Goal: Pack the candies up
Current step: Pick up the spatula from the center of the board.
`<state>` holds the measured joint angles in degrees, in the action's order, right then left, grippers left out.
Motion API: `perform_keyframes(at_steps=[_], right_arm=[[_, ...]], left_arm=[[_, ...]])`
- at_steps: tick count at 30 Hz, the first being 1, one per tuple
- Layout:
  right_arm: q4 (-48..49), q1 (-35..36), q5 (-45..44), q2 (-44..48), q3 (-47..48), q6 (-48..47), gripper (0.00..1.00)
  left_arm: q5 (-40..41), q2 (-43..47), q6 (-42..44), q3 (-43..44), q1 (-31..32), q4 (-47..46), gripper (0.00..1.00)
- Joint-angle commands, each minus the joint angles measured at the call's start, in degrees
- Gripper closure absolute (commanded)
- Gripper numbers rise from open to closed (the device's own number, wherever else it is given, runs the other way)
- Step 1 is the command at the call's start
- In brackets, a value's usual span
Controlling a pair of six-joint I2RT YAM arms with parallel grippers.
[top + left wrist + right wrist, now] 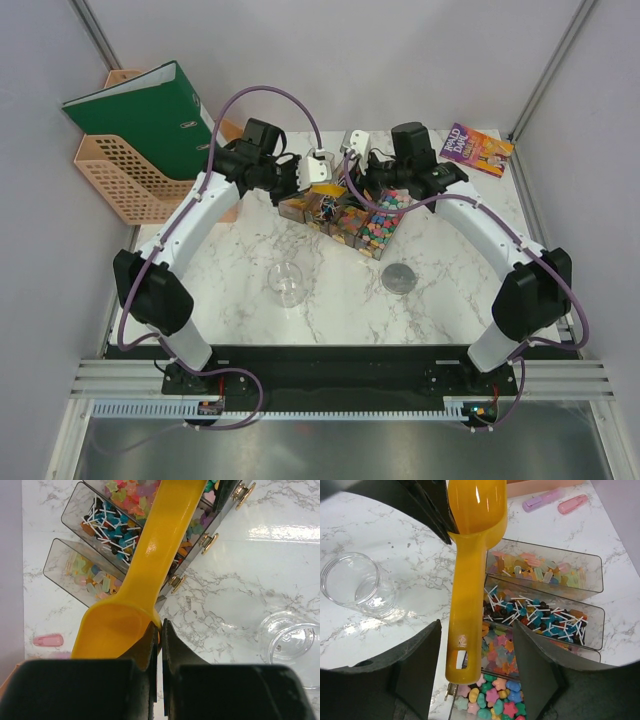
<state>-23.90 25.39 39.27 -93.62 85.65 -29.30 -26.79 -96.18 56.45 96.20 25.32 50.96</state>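
The candies (495, 700) are small coloured stars and beads in the nearest of several clear compartments (352, 218); the compartments behind hold other sweets (112, 527). An orange scoop (470, 580) hangs level over them. My left gripper (160, 630) is shut on the rim of the scoop's bowl (112, 630). My right gripper (476, 625) stands open astride the scoop's handle, and a gap shows on each side of the handle. The clear cup (288, 280) stands upright and empty on the marble table, nearer my bases.
A round grey lid (399, 277) lies right of the cup. A peach rack with a green binder (135, 125) stands at the back left. A book (477, 148) lies at the back right. Pink and purple clips (555, 500) lie beyond the compartments.
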Motion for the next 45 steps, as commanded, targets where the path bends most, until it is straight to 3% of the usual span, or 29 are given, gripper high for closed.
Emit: perform_keyframes(at_steps=[1, 20, 24, 32, 35, 36, 38, 39, 42, 45], right_arm=[[1.93, 0.36, 3.18, -0.68, -0.31, 0.56, 0.35], [5.18, 1.42, 2.57, -1.21, -0.39, 3.37, 0.41], [5.18, 1.51, 2.22, -1.21, -0.74, 3.37, 0.55], [4.92, 1.6, 0.81, -1.39, -1.45, 3.55, 0.59], [4.83, 1.51, 0.2, -1.3, -1.36, 3.46, 0.76], [4.83, 1.51, -0.24, -1.3, -1.45, 3.37, 0.9], [4.74, 1.59, -1.9, -0.95, -1.45, 3.28, 1.0], [4.65, 1.51, -2.43, -0.6, -1.88, 3.02, 1.0], [4.57, 1.07, -4.54, 0.72, -2.85, 2.23, 1.0], [4.65, -0.95, -5.6, 1.34, -3.03, 4.24, 1.0]], left_arm=[[-2.57, 0.21, -2.57, 3.11, 0.17, -0.07, 0.98], [-2.83, -2.08, -3.1, 5.05, 1.75, -0.07, 0.98], [-2.75, -2.26, -3.53, 5.22, 1.84, -0.07, 0.98], [-2.31, -2.08, -3.71, 5.49, 1.75, -0.16, 0.98], [-2.04, -2.25, -4.41, 5.48, 1.75, -0.07, 0.98], [-1.35, -2.43, -5.02, 5.75, 1.75, -0.24, 0.98], [0.06, -3.22, -7.3, 7.24, 1.75, -0.68, 0.88], [1.89, -3.48, -8.01, 7.77, 1.75, -1.56, 0.72], [6.28, -2.79, -10.12, 8.3, 1.57, -5.06, 0.5], [10.24, -1.03, -11.71, 8.39, 1.05, -10.95, 0.39]])
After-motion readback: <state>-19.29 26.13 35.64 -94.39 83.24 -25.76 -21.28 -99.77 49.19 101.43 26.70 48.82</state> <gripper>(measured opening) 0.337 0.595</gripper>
